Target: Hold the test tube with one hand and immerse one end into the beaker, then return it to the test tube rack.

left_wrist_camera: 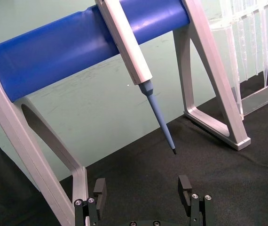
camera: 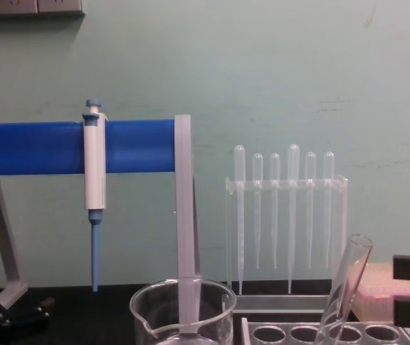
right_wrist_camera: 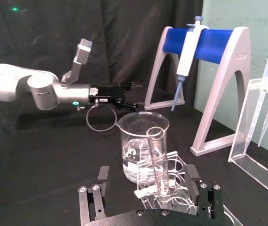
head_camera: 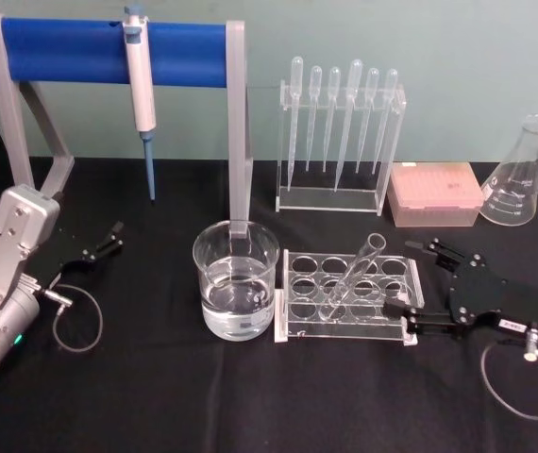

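Left gripper [head_camera: 109, 242] is low over the black table [head_camera: 203, 406] at far left, near the foot of the blue stand [head_camera: 71, 49]. Its fingers [left_wrist_camera: 99, 188] are spread wide with nothing between them.

The pipettor [head_camera: 140, 80] hangs on the stand's blue bar, tip down and clear of the table.

The beaker [head_camera: 236, 274] is mid-table, just in front of the stand's right post. It is partly filled with clear liquid, and the chest view shows the spout toward the robot's left.

The rack [head_camera: 293, 328] is just beside the beaker on its right. I can't tell whether they touch.

The test tube [head_camera: 354, 272] is in the rack, with its bottom in a hole left of the rack's middle. It is tilted, and the open rim leans back and to the right, well above the rack top. Neither gripper touches it, and it is apart from the beaker.

In the back row are the pipette holder [head_camera: 340, 193] with six pipettes, then the pink box [head_camera: 434, 193], then the conical flask [head_camera: 519, 179] at far right.

Right gripper [head_camera: 398, 275] is low at the rack's right end, pointing left, and its fingers [right_wrist_camera: 192, 175] are spread. One finger is by the rack's back right corner and the other by the front right corner. I can't tell whether they contact the rack. In the right wrist view the tube stands ahead of the open fingers, not between them.
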`<state>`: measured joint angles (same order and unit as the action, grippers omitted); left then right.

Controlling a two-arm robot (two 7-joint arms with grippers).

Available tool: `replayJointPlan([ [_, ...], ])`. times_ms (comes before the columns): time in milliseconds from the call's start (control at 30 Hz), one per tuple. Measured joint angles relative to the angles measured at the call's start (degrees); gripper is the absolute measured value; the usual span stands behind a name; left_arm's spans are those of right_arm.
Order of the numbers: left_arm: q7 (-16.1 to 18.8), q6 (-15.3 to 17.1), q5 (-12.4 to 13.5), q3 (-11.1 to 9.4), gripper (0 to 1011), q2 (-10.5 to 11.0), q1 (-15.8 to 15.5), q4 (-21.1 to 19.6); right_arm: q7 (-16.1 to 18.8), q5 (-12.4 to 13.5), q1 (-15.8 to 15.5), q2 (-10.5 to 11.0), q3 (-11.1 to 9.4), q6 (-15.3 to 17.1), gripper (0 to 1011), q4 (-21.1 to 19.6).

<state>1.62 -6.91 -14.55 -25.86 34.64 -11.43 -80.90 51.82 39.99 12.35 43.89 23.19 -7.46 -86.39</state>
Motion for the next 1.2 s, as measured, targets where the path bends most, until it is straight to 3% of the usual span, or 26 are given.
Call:
replayJointPlan([
  [600, 0.0, 0.0, 0.0, 0.0, 1000, 0.0, 0.0, 0.0, -1.2, -1.4, 6.6, -5.2, 4.9, 2.0, 1002, 5.3],
  [1200, 0.0, 0.0, 0.0, 0.0, 1000, 0.0, 0.0, 0.0, -3.9, -3.1, 9.2, -7.7, 6.6, 2.5, 1002, 7.2],
])
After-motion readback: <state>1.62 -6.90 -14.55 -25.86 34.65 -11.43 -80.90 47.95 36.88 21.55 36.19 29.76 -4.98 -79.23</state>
